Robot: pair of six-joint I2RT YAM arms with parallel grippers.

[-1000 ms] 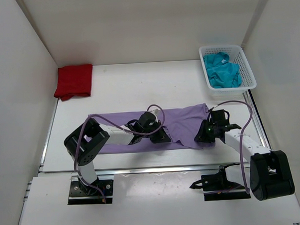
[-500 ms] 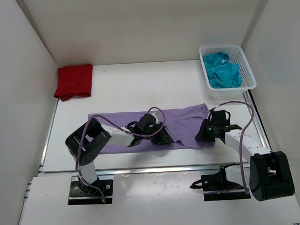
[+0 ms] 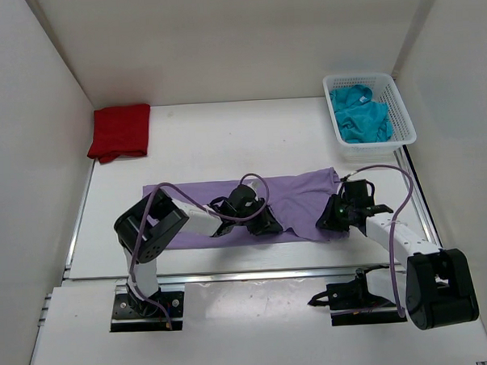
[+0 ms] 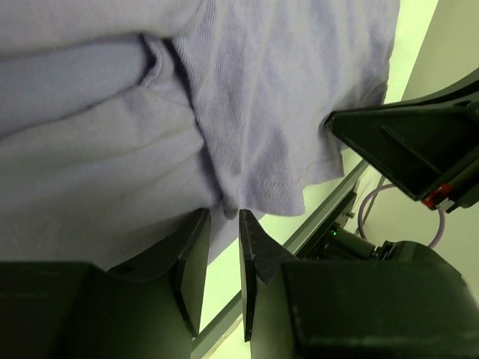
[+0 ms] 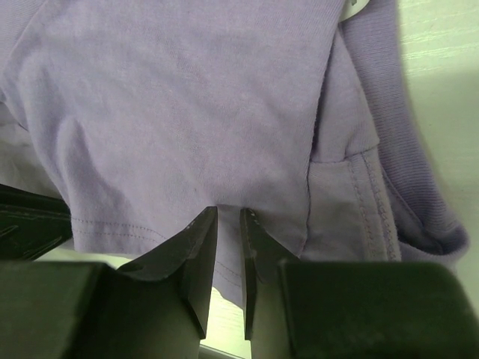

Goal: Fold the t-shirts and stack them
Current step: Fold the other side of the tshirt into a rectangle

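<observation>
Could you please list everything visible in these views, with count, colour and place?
red t-shirt: one, deep red, folded, far left corner of the table
lavender t-shirt: one, pale purple, partly folded in a long strip across the near middle of the table
teal t-shirt: one, blue-green, crumpled inside the basket
basket: one, white mesh, far right corner of the table
table: one, white
left arm: one, black and white with a purple cable, reaching over the lavender t-shirt
right arm: one, same colours, reaching to the shirt's right end
left pincer: one, black, fingers narrowly apart at the shirt's near hem
right pincer: one, black, fingers narrowly apart at the near hem
</observation>
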